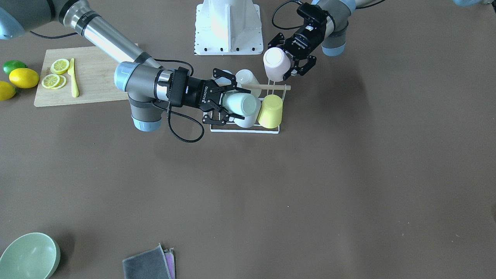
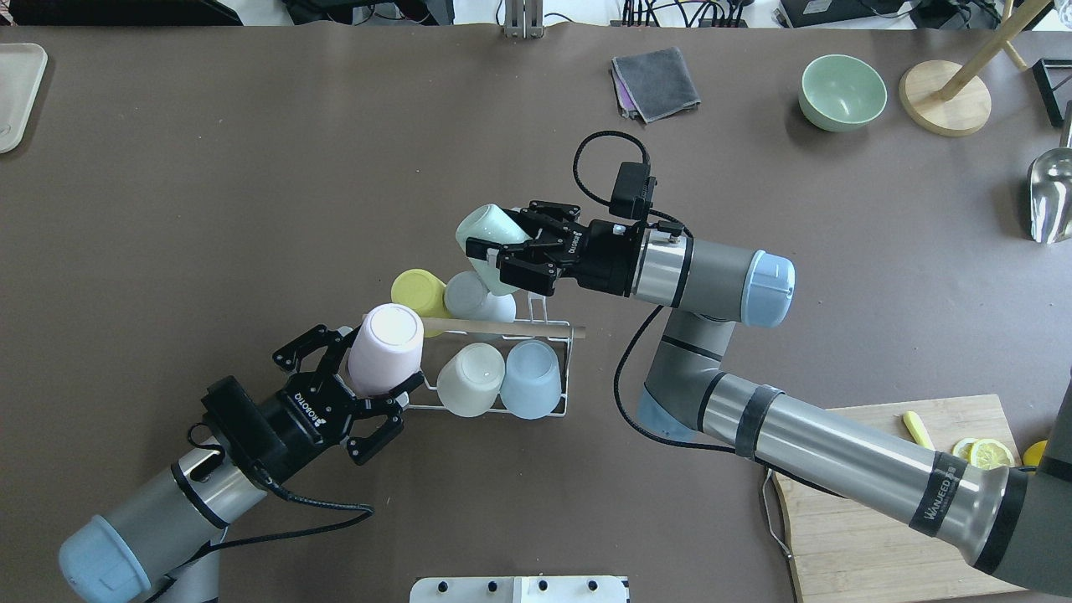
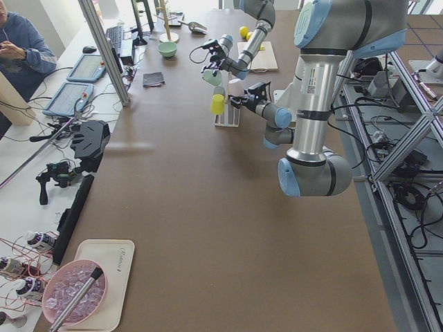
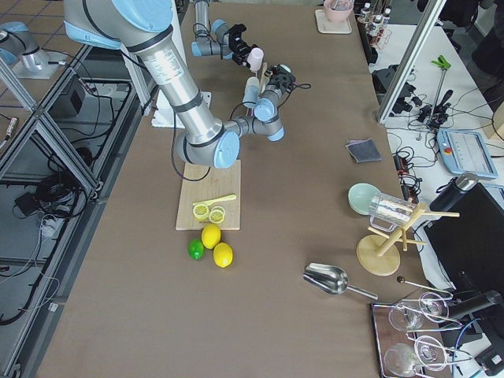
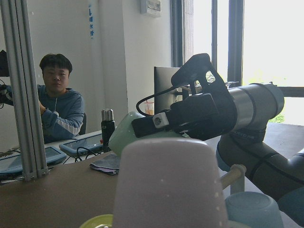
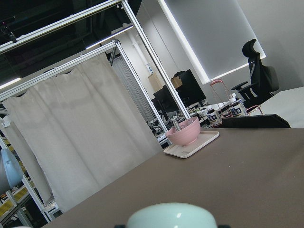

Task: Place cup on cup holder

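The cup holder (image 2: 559, 399) is a white wire rack with a wooden rod (image 2: 502, 327) across its top, standing mid-table. On it hang a yellow cup (image 2: 416, 289), a white cup (image 2: 469, 293), a cream cup (image 2: 471, 378) and a light blue cup (image 2: 532, 377). My left gripper (image 2: 378, 362) is shut on a pink cup (image 2: 387, 345), bottom up, at the rack's left end. Over the far side of the rack, my right gripper (image 2: 509, 260) is shut on a mint green cup (image 2: 486, 239) that lies tilted. From the front, the pink cup (image 1: 276, 64) and mint cup (image 1: 241, 104) sit above the rack (image 1: 244, 131).
A wooden cutting board (image 1: 97, 77) with lemon slices and a yellow knife lies by the right arm, with lemons (image 1: 24, 77) beside it. A green bowl (image 2: 842, 92), a folded grey cloth (image 2: 656, 82) and a wooden stand (image 2: 945, 107) sit along the far edge. A person (image 5: 57, 109) sits beyond the table.
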Robot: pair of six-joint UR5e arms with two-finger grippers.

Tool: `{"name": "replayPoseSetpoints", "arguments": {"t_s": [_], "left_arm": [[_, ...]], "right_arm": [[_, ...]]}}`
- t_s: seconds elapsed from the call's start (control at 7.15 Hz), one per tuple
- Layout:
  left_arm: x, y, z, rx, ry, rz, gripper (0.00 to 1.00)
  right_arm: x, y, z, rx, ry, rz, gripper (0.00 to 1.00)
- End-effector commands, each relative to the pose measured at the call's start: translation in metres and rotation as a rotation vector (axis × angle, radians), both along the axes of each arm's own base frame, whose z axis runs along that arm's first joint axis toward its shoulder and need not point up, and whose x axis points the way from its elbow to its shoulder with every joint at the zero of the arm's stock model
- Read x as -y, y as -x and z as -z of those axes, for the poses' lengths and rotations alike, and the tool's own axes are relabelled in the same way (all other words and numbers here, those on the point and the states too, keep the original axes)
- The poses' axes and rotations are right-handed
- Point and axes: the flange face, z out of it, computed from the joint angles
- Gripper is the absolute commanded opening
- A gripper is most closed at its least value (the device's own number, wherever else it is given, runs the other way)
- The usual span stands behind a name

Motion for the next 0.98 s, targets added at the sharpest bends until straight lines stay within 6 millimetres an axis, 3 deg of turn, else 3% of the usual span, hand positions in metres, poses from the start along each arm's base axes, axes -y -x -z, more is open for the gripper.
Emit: {"name": "replayPoseSetpoints", "arguments": {"t_s": [0.0, 0.42, 0.7, 0.84], "left_arm": [[0.001, -0.004, -0.001, 0.004, 0.003, 0.005, 0.81], [0.002, -0.010, -0.003, 0.010, 0.003, 0.003, 0.83], [0.001, -0.008, -0.003, -0.005, -0.002, 0.005, 0.97], [0.001, -0.008, -0.003, -0.007, -0.002, 0.005, 0.97]], "right_arm": [[-0.013, 0.005, -0.012, -0.003, 0.000, 0.022, 0.00], [-0.017, 0.000, -0.024, 0.008, -0.010, 0.025, 0.00], [-0.012, -0.005, -0.026, 0.005, -0.008, 0.015, 0.00], [-0.002, -0.013, -0.029, 0.000, -0.005, -0.001, 0.00]]}}
